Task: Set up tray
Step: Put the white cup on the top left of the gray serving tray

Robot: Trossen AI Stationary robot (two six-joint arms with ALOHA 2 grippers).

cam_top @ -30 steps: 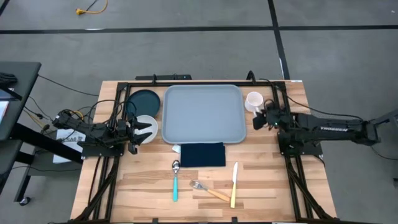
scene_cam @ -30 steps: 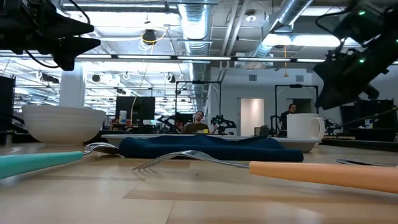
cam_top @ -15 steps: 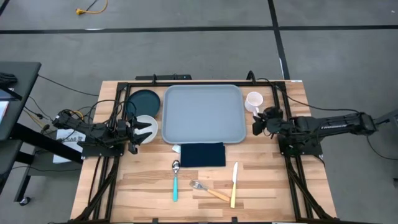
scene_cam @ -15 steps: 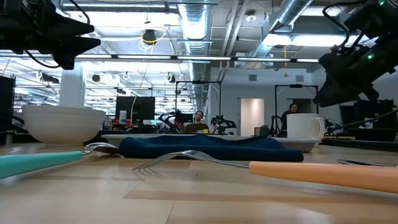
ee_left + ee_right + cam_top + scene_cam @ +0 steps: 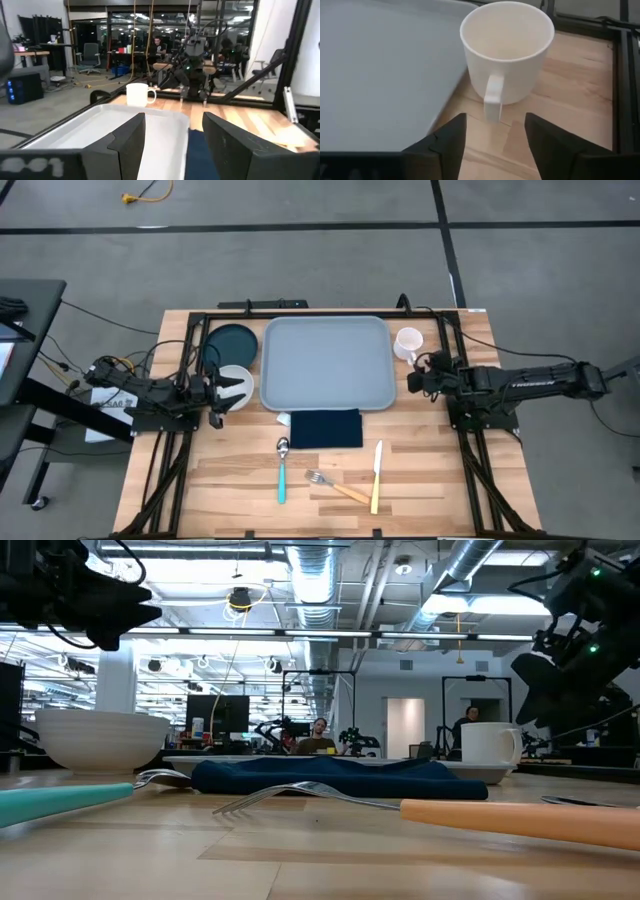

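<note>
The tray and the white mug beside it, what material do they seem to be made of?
The tray looks like moulded plastic: one even grey-blue colour, matte with a soft sheen, rounded corners and a low rim formed in one piece. The mug looks like glazed ceramic, though this is less certain: a thick white wall, a smooth, slightly glossy surface and a chunky handle. White plastic cannot be ruled out.

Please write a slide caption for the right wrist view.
Open right end effector faces the white mug beside the tray.

Four cameras, one worktop (image 5: 420,470)

Overhead looks straight down; low camera sights level across; each wrist camera peers past its own tool, both sharing the white mug (image 5: 507,52) and tray (image 5: 120,130).
</note>
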